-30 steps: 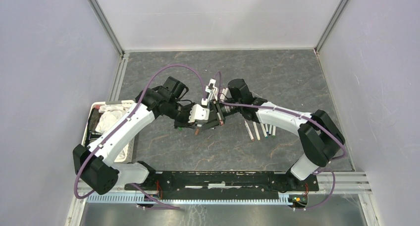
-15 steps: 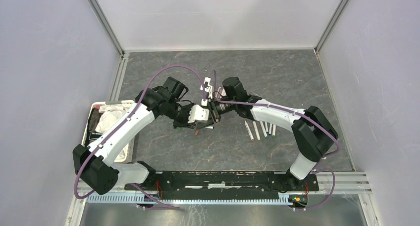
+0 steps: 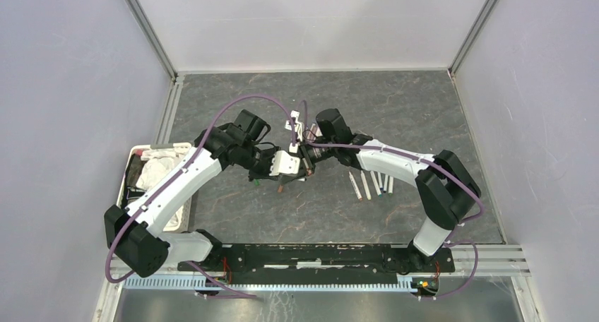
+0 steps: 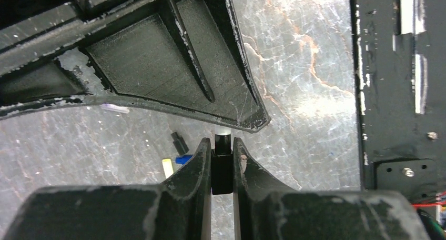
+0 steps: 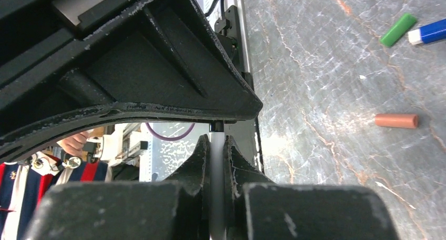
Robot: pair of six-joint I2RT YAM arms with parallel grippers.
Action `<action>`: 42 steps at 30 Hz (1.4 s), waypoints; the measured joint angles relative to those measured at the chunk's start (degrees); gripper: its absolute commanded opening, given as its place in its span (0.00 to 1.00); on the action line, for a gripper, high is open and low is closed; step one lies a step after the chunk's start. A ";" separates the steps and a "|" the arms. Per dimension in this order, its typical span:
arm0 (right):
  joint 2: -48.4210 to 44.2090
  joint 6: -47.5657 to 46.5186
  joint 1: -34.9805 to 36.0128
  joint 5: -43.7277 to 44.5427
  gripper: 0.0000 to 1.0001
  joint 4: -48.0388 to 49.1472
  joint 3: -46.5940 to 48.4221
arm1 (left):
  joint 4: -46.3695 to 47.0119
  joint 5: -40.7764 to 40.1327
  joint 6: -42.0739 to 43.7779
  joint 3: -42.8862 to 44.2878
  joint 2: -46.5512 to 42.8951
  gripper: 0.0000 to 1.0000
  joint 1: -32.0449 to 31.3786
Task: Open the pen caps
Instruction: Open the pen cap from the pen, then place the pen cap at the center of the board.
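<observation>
Centrally, a black cap [image 4: 222,169] is being pinched between the jaws of the left gripper [image 4: 222,145], low in the middle of the left wrist view, with a pale tip showing just above it. A pen barrel [image 5: 216,198], pale grey, is being squeezed by the jaws of the right gripper [image 5: 216,141], which are pressed against its sides; a dark end is showing above the fingertips. In the overhead view both grippers are being held tip to tip at the middle of the table [image 3: 282,96].

Loose pieces are lying on the stone-patterned surface: a green cap [image 5: 398,29] at the upper right of the right wrist view, a brown cap [image 5: 396,120] at its right, and a yellow cap [image 4: 167,168] beside a blue cap [image 4: 184,159] left of the left fingers. A row of pens [image 3: 369,184] is lying right of centre. A tray [image 3: 129,168] is being occupied by a white cloth [image 3: 159,168] at the left.
</observation>
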 measured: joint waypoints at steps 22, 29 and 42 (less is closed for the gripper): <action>-8.70 -17.35 -9.70 10.36 0.00 -22.18 -7.58 | 1.81 -10.97 6.93 -1.53 1.95 0.02 8.66; -20.22 -16.41 -12.61 27.65 0.00 -21.92 -12.72 | 12.02 -4.52 -2.21 -9.16 5.97 0.02 7.45; -34.12 -10.54 -16.59 55.58 0.00 -22.05 -26.49 | 31.01 -8.37 -13.14 -18.73 16.70 0.14 7.15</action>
